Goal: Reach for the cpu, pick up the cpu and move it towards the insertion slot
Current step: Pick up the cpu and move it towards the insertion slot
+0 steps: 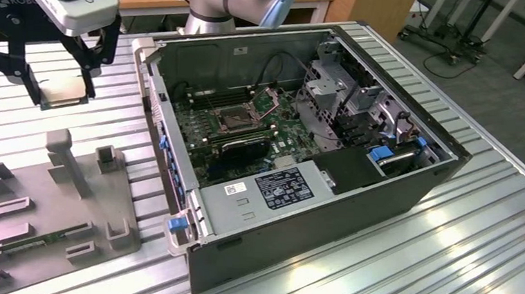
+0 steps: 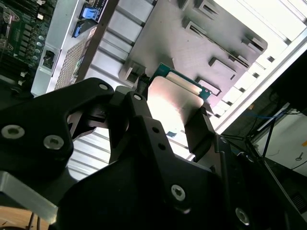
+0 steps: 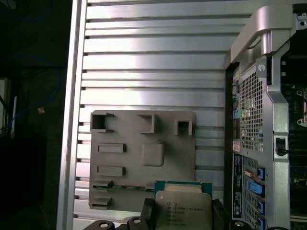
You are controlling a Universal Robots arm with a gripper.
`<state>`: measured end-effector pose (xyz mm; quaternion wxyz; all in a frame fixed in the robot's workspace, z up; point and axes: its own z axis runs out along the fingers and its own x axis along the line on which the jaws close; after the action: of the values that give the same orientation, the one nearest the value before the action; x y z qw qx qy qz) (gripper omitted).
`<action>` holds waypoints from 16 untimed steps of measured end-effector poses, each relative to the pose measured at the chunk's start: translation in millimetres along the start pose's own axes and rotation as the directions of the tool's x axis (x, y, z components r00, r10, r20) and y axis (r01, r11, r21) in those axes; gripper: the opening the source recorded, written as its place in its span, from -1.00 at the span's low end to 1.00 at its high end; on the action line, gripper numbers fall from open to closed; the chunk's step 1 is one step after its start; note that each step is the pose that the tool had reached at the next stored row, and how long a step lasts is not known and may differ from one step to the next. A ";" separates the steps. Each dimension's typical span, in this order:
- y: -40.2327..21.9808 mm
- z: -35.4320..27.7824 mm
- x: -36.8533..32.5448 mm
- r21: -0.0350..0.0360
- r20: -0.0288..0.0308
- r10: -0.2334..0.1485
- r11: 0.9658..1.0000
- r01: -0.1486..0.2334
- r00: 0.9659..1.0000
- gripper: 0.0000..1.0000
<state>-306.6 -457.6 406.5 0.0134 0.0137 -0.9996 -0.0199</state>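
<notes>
Tool (image 2: 169, 105) grips cpu (image 2: 175, 96), its edges partly hidden.

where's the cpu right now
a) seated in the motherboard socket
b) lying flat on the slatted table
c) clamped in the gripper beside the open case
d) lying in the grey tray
c: the gripper is shut on the cpu and holds it in the air above the grey tray, on the exterior view's left of the open computer case, apart from the insertion slot.
</notes>
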 end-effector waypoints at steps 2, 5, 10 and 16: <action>0.0 0.0 -1.1 0.000 0.000 0.000 1.000 0.000 1.000 0.09; -0.1 0.0 -2.8 0.000 0.000 0.000 1.000 0.000 1.000 0.09; -0.2 -0.1 -6.4 0.000 0.000 0.000 1.000 0.000 1.000 0.09; -0.3 -0.3 -10.7 0.000 0.000 0.000 1.000 0.000 1.000 0.09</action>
<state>-295.9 -457.6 406.5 0.0134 0.0137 -0.9996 -0.0199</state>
